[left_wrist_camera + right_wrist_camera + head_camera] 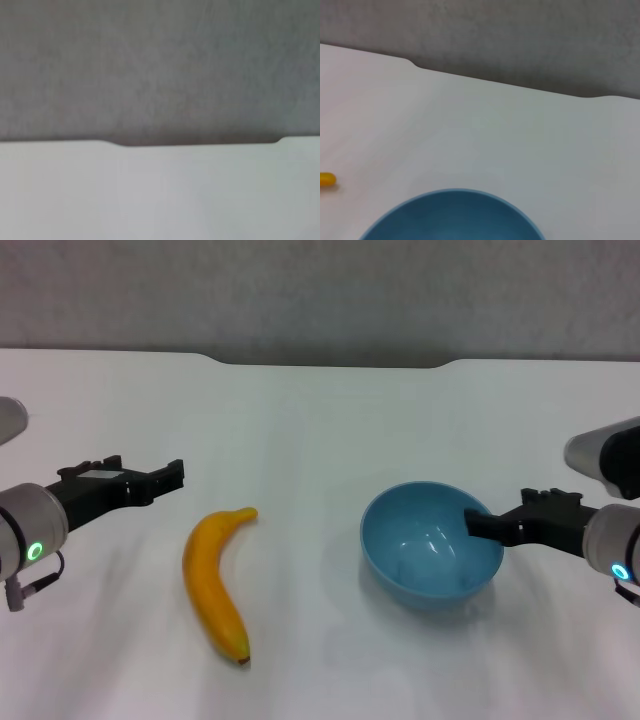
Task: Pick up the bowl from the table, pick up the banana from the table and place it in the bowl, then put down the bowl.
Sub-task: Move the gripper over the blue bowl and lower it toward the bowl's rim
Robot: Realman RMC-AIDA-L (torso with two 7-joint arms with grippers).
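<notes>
On the table point(320, 420), right of centre, the bowl point(430, 558) sits empty with the right gripper point(482, 525) at its near-right rim, one finger reaching inside, though it has not clamped the rim. The banana point(213, 583) lies untouched well to the bowl's left, with the left gripper point(165, 480) hovering just beyond it, open. Judging from this, every step remains: lifting the bowl, loading the banana, setting the bowl down.

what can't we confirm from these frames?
- Right wrist view: bowl cut off by the frame edge; only the banana tip shows.
- Left wrist view: only table and wall.
</notes>
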